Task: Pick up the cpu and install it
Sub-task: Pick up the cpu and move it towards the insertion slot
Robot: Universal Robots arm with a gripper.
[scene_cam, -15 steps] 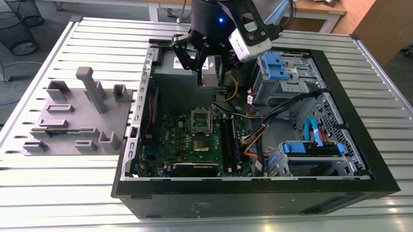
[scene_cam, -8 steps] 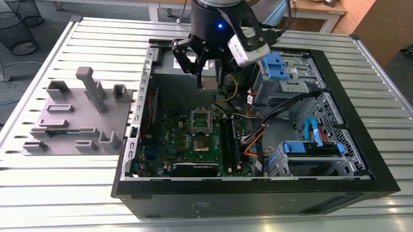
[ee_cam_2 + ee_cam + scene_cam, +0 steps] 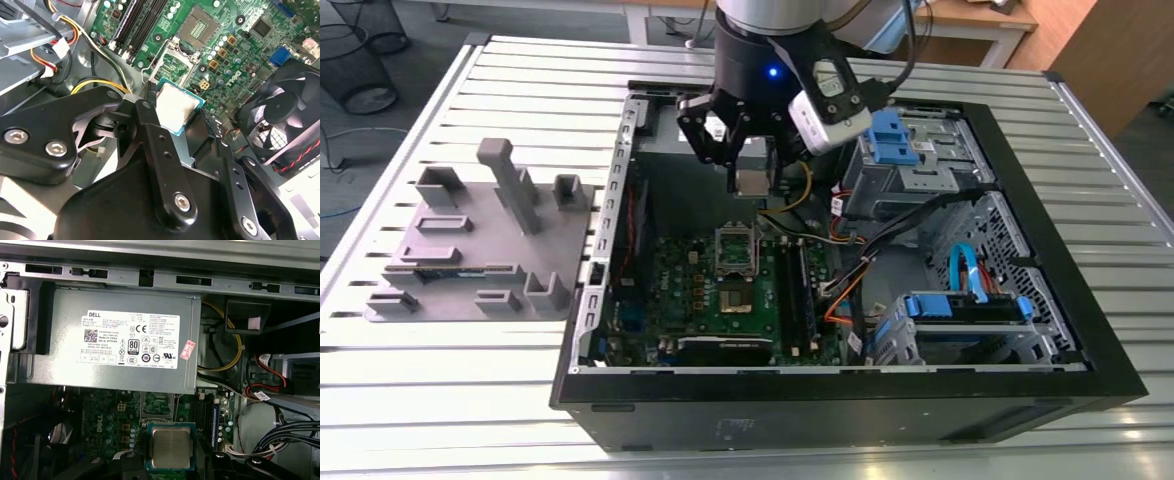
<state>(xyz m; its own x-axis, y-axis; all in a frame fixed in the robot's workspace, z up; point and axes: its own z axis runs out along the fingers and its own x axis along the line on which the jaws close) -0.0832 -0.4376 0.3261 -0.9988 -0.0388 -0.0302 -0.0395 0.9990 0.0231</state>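
Observation:
My gripper (image 3: 750, 186) hangs above the open computer case (image 3: 1067, 330), shut on the cpu (image 3: 750, 181), a small square chip with a silver-grey top. In both wrist views the cpu (image 3: 176, 107) (image 3: 171, 448) sits flat between the black fingers (image 3: 149, 112), its green rim showing. Below it lies the green motherboard (image 3: 707, 280) with the open socket (image 3: 735, 251) and its raised metal bracket (image 3: 169, 64). The bare socket (image 3: 201, 24) lies just past that bracket. The chip is well above the board and touches nothing but the fingers.
A grey power supply (image 3: 115, 340) fills the case's far end, close behind the gripper. A black fan (image 3: 282, 112), yellow and orange cables (image 3: 834, 290) and blue-trimmed drive cages (image 3: 961, 310) crowd the case. A grey parts fixture (image 3: 474, 245) sits on the slatted table at the exterior view's left.

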